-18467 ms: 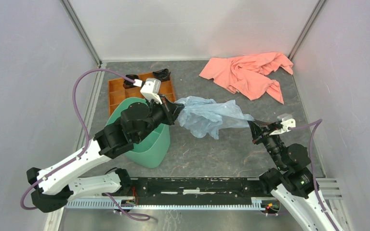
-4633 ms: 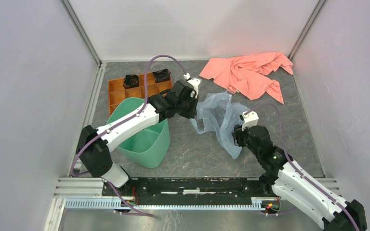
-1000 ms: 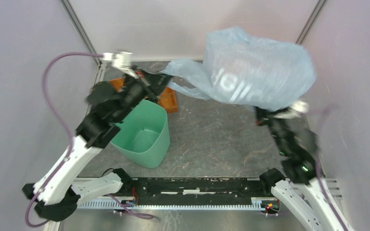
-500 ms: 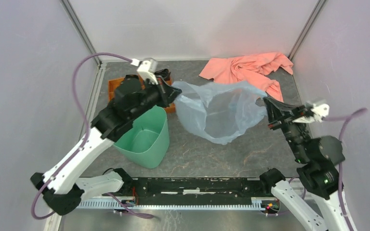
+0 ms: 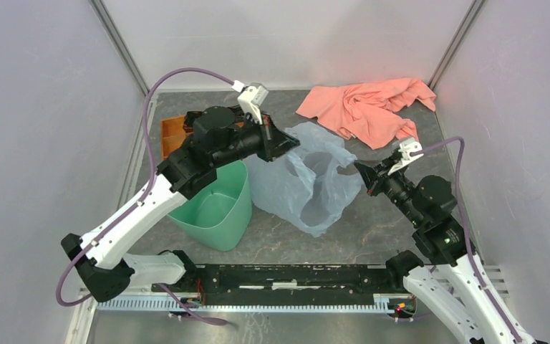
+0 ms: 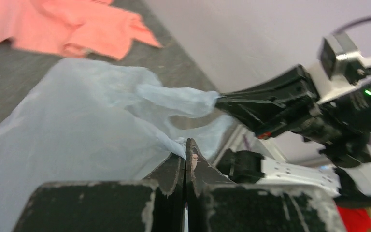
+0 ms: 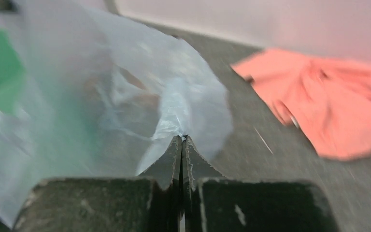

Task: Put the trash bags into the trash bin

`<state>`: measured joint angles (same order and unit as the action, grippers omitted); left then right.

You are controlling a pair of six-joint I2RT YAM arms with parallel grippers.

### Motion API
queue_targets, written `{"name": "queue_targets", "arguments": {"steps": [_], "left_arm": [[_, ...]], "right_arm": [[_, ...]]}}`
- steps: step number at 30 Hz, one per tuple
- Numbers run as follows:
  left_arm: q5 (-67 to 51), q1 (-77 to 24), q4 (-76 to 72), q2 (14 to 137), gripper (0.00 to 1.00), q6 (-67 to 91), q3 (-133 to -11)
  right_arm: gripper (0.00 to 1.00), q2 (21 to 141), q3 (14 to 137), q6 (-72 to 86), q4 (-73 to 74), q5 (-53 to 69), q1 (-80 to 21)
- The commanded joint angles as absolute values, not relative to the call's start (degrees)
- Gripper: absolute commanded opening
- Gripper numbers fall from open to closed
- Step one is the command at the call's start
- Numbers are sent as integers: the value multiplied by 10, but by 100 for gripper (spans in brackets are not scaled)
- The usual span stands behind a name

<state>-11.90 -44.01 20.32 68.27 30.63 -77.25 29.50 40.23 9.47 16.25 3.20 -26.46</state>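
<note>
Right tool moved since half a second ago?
Yes: right tool shifted left, away from the pink cloth, toward the trash bin, shut on the trash bag.

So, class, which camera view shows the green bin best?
The top view: the bin shows its opening and near wall, only the far rim hidden under the left arm. The right wrist gives just a green blur through the bag; the left wrist shows none of it.

The top view looks steeply down from above the near edge over the whole surface (image 5: 372, 236). Each wrist view sits close behind its own fingers: the left pincer (image 6: 185, 145) looks right, the right pincer (image 7: 181, 139) left. All three share the pale blue bag (image 5: 308, 179) and pink cloth (image 5: 365, 107).
</note>
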Motion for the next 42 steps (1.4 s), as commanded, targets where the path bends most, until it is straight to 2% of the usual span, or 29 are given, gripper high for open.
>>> {"name": "queue_targets", "arguments": {"steps": [1, 4, 9, 16, 22, 26, 31, 35, 38, 42], "left_arm": [[-153, -509, 116, 709, 2, 321, -819], [-141, -519, 120, 743, 2, 334, -822], [-98, -519, 162, 761, 2, 319, -820], [-88, -519, 166, 783, 2, 325, -813], [-78, -519, 161, 795, 2, 341, -805], [-86, -519, 159, 809, 2, 344, -803], [-88, -519, 157, 819, 2, 357, -804], [-90, -520, 150, 824, 2, 364, -804], [-93, -520, 147, 827, 2, 374, -805], [-100, -519, 140, 838, 2, 380, -810]], "right_arm": [[0, 323, 416, 166, 14, 194, -264], [1, 320, 373, 240, -85, 261, -265], [6, 287, 347, 276, -68, 199, -264], [8, 287, 281, 360, -153, 232, -264], [23, 292, 275, 355, -155, 238, -264], [44, 294, 277, 352, -149, 244, -264], [66, 289, 268, 345, -132, 229, -264], [80, 292, 270, 314, -105, 209, -266], [88, 297, 272, 300, -98, 195, -270], [91, 311, 275, 288, -99, 176, -290]]}}
